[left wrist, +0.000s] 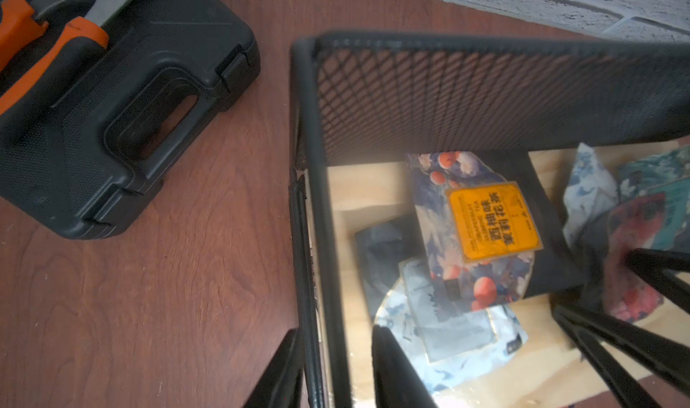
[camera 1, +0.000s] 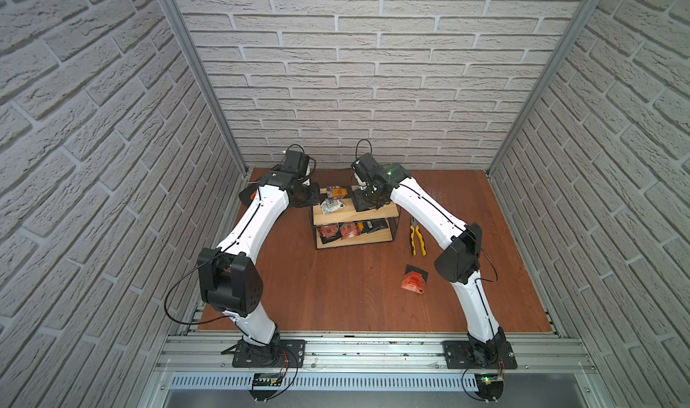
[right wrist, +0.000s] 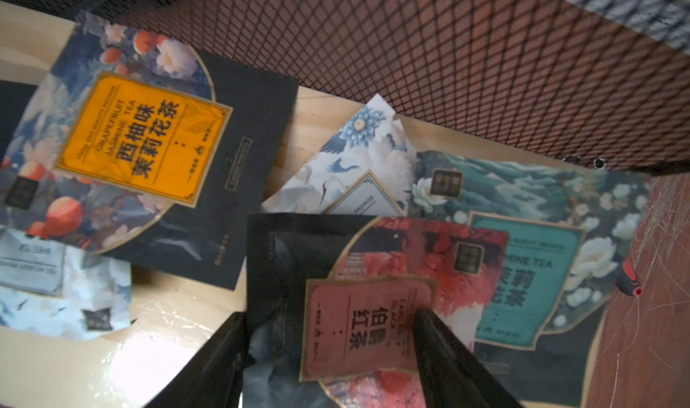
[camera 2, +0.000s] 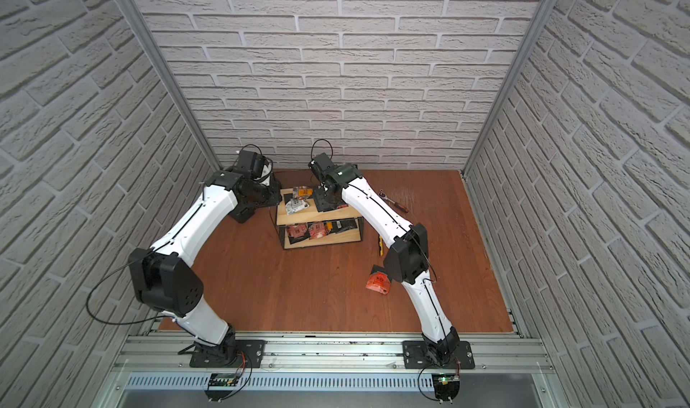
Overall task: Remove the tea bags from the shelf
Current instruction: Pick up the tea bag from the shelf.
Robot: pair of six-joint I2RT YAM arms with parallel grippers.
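Jaws, left gripper point(left wrist: 336, 329): narrow, closed across the black wire end of the shelf point(camera 1: 358, 216), one finger outside the mesh and one inside, apparently steadying it. Jaws, right gripper point(right wrist: 328, 313): apart, lowered over the upper board with a red tea bag point(right wrist: 366, 324) between the fingers; no pinch shows in the right wrist view. Shelf position: centre of both top views, near the back wall. Task progress, as judged: early. Cleared: one loose tea bag point(camera 1: 414, 278), red and black, on the table point(camera 1: 336, 294) at lower right of the shelf in a top view, well apart from it. Left to clear: all the rest. Upper board, contents: the red tea bag under the right gripper; an orange-labelled tea bag point(right wrist: 145, 145); a white tea bag point(right wrist: 358, 171) with a crane pattern; a teal tea bag point(right wrist: 522, 275) partly under the red one; a pale blue tea bag point(right wrist: 56, 286). Lower board point(camera 1: 354, 242), contents: two more red sachets point(camera 1: 328, 233), an orange-labelled sachet point(camera 1: 360, 225) and a black sachet point(camera 1: 378, 224); exact count unclear. Not task items: yellow-handled pliers point(camera 1: 418, 238) to the right of the shelf; a black tool case point(left wrist: 112, 107) on the table beside the clamped end.
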